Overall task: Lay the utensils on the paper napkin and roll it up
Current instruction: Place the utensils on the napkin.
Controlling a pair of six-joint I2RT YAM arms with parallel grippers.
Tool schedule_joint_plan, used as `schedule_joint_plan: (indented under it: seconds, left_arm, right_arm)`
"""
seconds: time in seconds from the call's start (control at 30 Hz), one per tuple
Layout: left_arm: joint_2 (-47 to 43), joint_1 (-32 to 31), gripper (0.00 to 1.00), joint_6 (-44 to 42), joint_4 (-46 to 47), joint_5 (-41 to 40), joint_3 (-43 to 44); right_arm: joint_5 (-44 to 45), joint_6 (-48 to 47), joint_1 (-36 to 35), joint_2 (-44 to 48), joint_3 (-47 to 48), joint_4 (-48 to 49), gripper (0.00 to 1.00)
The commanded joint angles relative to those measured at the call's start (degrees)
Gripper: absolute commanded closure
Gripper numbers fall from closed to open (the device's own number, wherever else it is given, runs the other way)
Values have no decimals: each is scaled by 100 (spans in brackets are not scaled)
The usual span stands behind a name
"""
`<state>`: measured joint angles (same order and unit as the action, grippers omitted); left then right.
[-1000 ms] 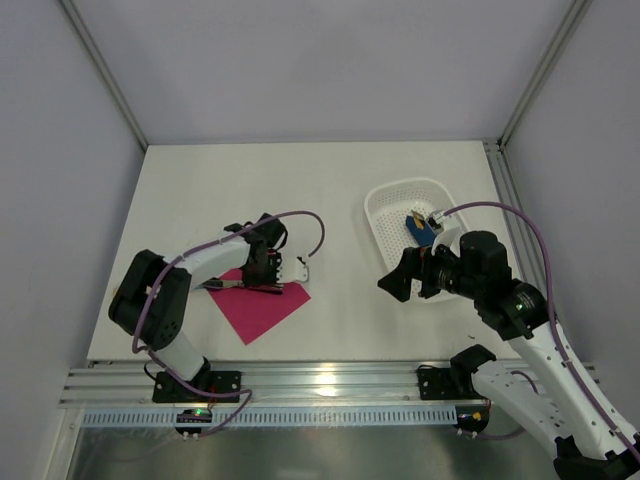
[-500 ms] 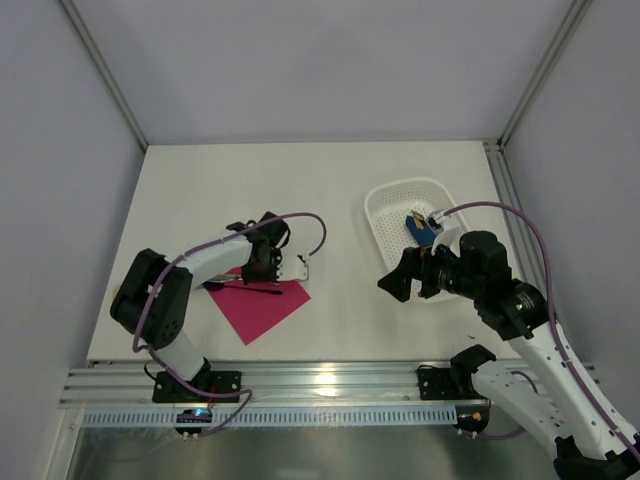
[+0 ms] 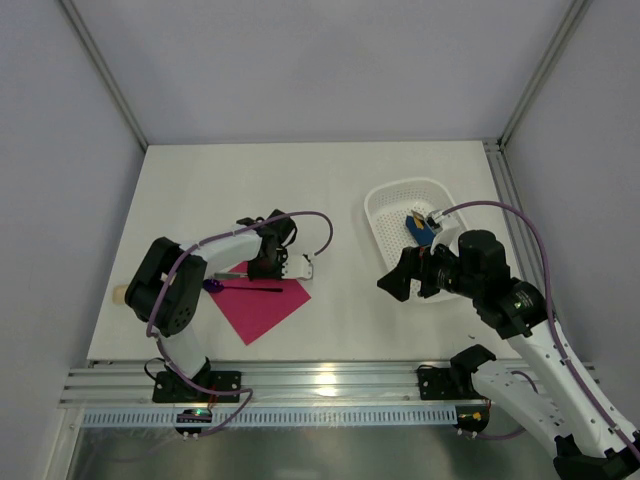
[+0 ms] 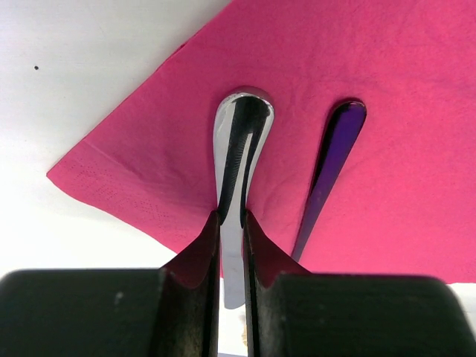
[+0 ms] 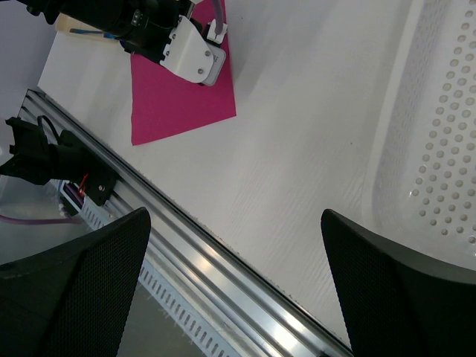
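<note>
We see the left gripper (image 4: 230, 219) with its two black fingers pinched tight on the thin handle of a glossy, mirror-bright slim utensil (image 4: 239, 141). The handle's rounded end reaches out over the thin square magenta-pink paper napkin (image 3: 262, 312). We cannot tell whether that end touches the paper. Just to its right in the left wrist view, a second slim utensil (image 4: 335, 149), glossy dark purple, lies flat on the napkin, close beside the held one but apart from it. From above, its round spoon head sits at the napkin's left corner and its handle runs right across the napkin's middle. The napkin lies unrolled on the white table (image 3: 330, 200), on the left side and toward the near edge.

The right gripper (image 3: 400, 275) hangs well to the right, its fingers spread wide with nothing between them, at the near-left side of a white perforated plastic basket (image 3: 390, 215). A blue flat strip (image 3: 418, 228) rests in the basket.
</note>
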<state>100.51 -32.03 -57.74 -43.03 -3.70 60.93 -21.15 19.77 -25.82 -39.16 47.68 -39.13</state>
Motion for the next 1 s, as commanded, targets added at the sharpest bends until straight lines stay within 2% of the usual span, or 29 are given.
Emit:
schedule_joint_plan:
  seconds: [0.0,0.17,0.47,0.63,0.77,0.83,0.87,0.9,0.97]
  left_arm:
    - [-66,-22,100,-124,92,19,-10]
    - [-154,-22,99,-89,110,-7,-90]
    - [-347,-22,73,52,154,-104,-160]
    - [-813,-14,68,350,426,-218,-291]
    - [-1628,13,56,867,1057,-489,-467]
    - [-1876,56,55,1140,1156,-561,-433]
    - [-1990,74,49,1333,1226,-892,-406]
    - [-2165,135,46,1848,1426,-973,-319]
    - [-2272,241,45,2300,1324,-948,-91]
  right_arm:
    - [23,-52,-37,-66,233,2,1]
    - [5,-43,-28,-57,224,37,1]
    - [14,-43,-28,-13,233,-6,0]
    - [14,-26,-28,4,259,-15,1]
    - [58,0,-28,-22,338,-85,1]
    - [137,9,-28,-31,408,-138,0]
    - [163,18,-28,-31,409,-156,1]
    - [181,36,-28,-39,435,-191,1]
    - [242,53,-28,-66,444,-226,1]
